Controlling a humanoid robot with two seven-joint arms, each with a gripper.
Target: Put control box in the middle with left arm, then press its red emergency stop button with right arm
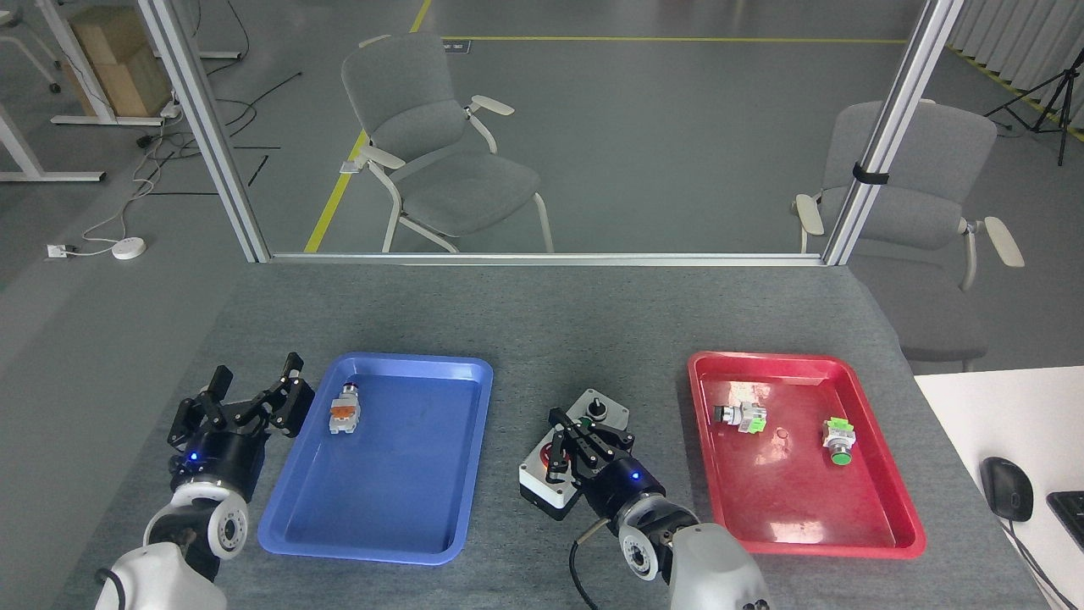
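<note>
At the bottom of the frame, both arms rise from the near edge of the grey worktop (542,313). Lower centre, the right arm (677,551) reaches up and left, its tool (569,440) sitting over the near end of the control box (563,462), covering the big red button so that only a sliver of red shows; its claws are drawn close together with nothing visibly held, though whether they touch the button cannot be told. Lower left, the left arm (190,517) stands on bare worktop just left of the blue tray (398,525), and its tool (241,407) is spread wide and empty.

Centrally between the two trays lies the control box, set diagonally, its black knob (597,409) showing at the far end. A small white and orange push-button part (344,413) rests in the upper left of the blue tray. Right of centre, the red tray (889,517) holds two loose parts well apart: a black-tipped one (739,415) and a green-capped one (838,440). A black mouse (1006,488) lies at the right edge.

Beyond the metal frame, two grey chairs (440,144) stand on the floor.
</note>
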